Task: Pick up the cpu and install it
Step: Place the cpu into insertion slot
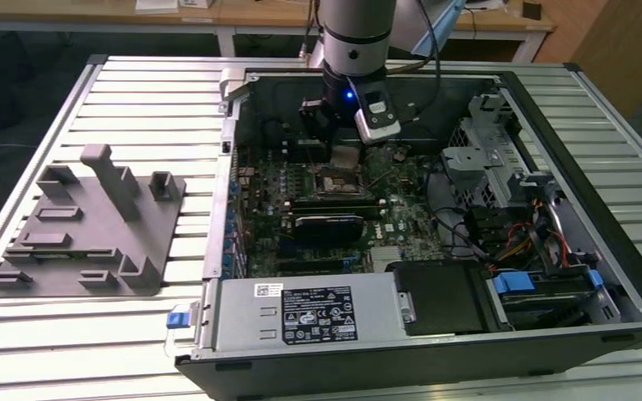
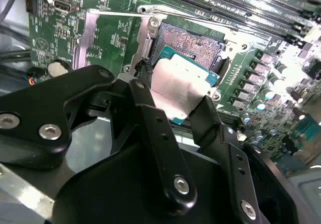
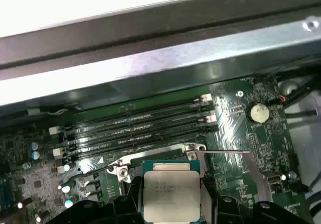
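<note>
The cpu (image 3: 170, 188), a flat square chip with a silver top, is clamped by its two opposite edges between my black fingers (image 3: 208, 194). My gripper (image 2: 174, 87) is shut on it and holds it just above the open motherboard socket (image 2: 189, 42), tilted slightly and partly overlapping it. The socket's metal load plate (image 2: 86, 39) is swung open to one side. In the exterior view the gripper (image 1: 346, 155) hangs inside the open computer case, right over the black-framed socket (image 1: 333, 181).
Memory slots (image 3: 135, 131) run beside the socket, and a coin cell (image 3: 259, 113) sits on the board. The case (image 1: 223, 117) walls surround the arm; the power supply (image 1: 304, 313) and drive cage (image 1: 500, 167) stand nearby. A grey fixture (image 1: 87, 225) with upright posts lies at the exterior view's left.
</note>
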{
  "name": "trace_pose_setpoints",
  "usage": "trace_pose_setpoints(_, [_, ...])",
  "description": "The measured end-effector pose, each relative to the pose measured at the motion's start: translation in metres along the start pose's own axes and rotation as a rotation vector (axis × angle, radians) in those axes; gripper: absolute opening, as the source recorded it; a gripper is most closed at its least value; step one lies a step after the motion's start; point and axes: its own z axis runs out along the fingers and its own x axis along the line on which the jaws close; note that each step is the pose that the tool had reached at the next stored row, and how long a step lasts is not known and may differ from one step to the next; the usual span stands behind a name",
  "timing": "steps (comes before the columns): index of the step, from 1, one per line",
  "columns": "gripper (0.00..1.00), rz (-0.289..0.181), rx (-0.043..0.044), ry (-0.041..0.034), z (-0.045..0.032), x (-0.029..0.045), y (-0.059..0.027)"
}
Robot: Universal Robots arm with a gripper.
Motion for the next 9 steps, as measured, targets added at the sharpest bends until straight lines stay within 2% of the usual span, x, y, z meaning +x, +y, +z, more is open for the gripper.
trace_pose_setpoints(9, [0.54, 0.105, 0.0034, -0.0074, 0.0001, 0.0000, 0.0000])
